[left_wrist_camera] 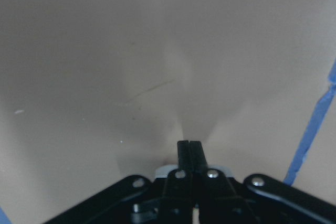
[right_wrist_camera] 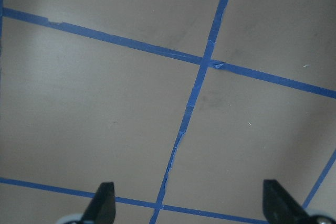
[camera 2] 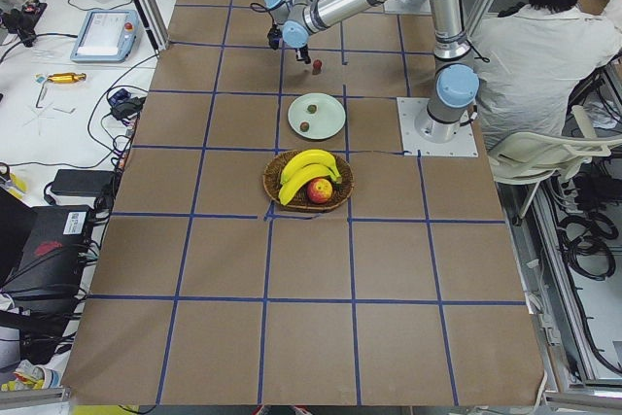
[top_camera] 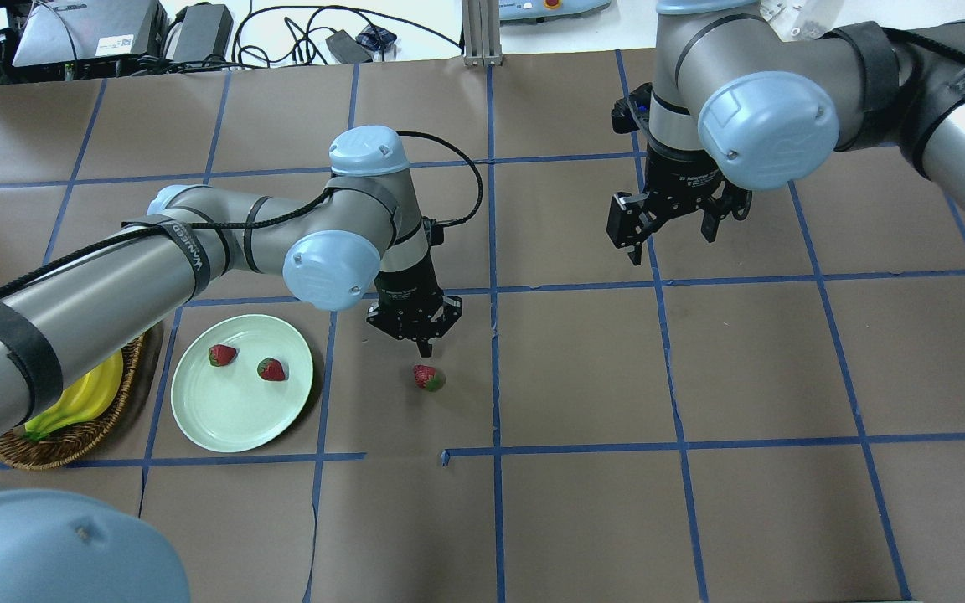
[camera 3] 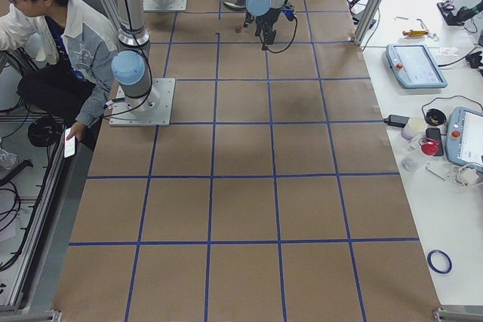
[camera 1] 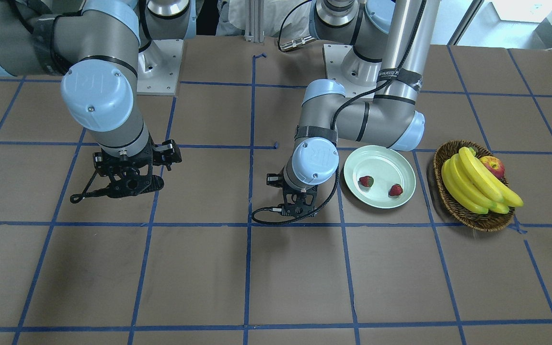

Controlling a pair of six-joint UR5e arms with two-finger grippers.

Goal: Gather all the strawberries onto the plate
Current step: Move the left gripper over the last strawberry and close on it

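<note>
Locate one strawberry [top_camera: 222, 355] and a second strawberry [top_camera: 271, 369] on the flat floor of the plate [top_camera: 198, 419], apart from each other; count both as delivered. Find the third strawberry [top_camera: 429, 378] on the bare brown paper of the table [top_camera: 583, 502], outside the plate, just beside the left gripper [top_camera: 421, 335] on its robot-ward side.

Read the left gripper as pinched fully together, tip against tip, with nothing between the fingers [left_wrist_camera: 189, 153]; expect only paper in the left wrist view, no fruit. Judge this pose as an approach stopped short of the berry: low over the table, yet closed and offset, hence unfit to grasp as it stands; allow for spreading the fingers and a small shift toward the robot before any descent.

Read the right gripper [top_camera: 673, 239] as spread wide, empty, parked above bare paper well apart from all fruit; presumably held clear to leave the plate side to the left arm.

Disregard the wicker basket [camera 1: 477, 223] with bananas [camera 1: 472, 184] and apple [camera 1: 493, 166] beside the plate; no part of the task.
</note>
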